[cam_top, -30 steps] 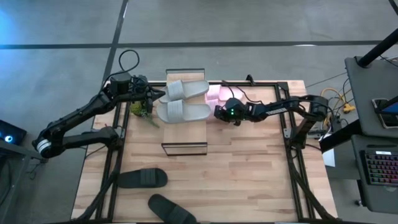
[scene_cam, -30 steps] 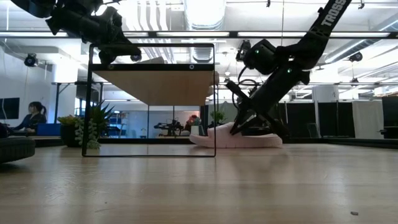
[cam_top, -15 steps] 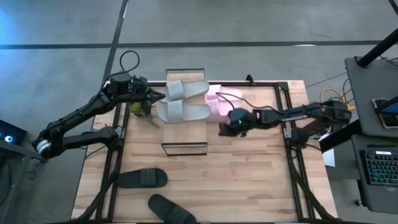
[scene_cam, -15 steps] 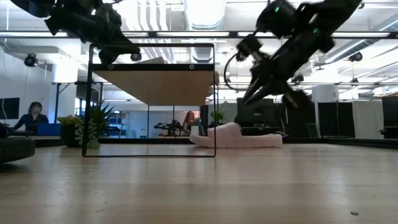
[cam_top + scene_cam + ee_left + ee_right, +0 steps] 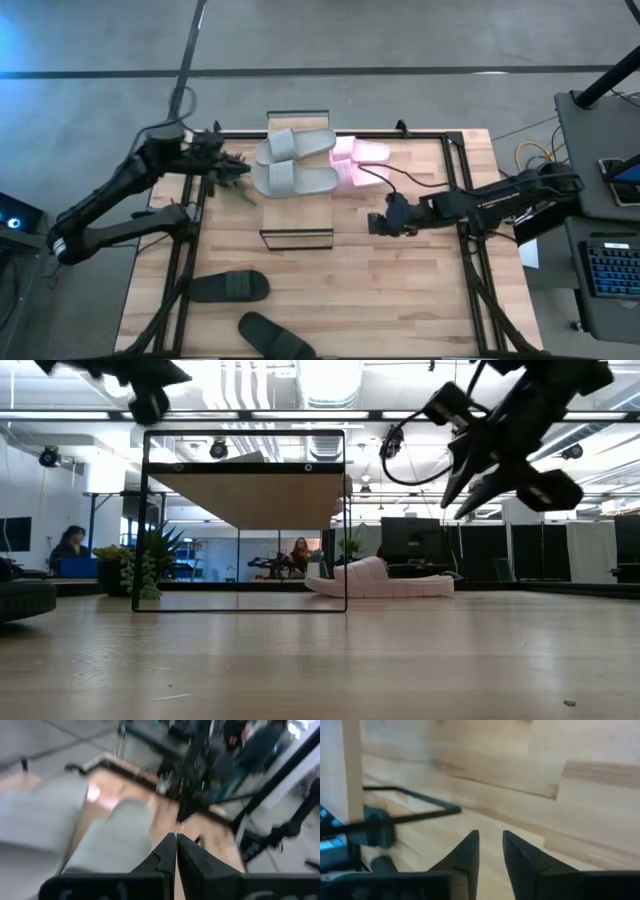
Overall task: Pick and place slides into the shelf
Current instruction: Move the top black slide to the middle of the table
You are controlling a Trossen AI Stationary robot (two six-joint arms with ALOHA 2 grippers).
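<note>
Two grey slides (image 5: pixel 293 160) lie on the shelf (image 5: pixel 296 200); pink ones (image 5: pixel 358 152) sit right of it, seemingly unshelved; black slides (image 5: pixel 230 286) wait near. Left gripper (image 5: pixel 222 166) pinched empty; right gripper (image 5: pixel 377 223) slightly parted, empty.

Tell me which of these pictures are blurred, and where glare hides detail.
Left wrist view: heavy motion blur smears the grey foam slides. Low view: bright ceiling lights overexpose the top; the right gripper is a dark shape. High view: the pink foam slides look washed out.
</note>
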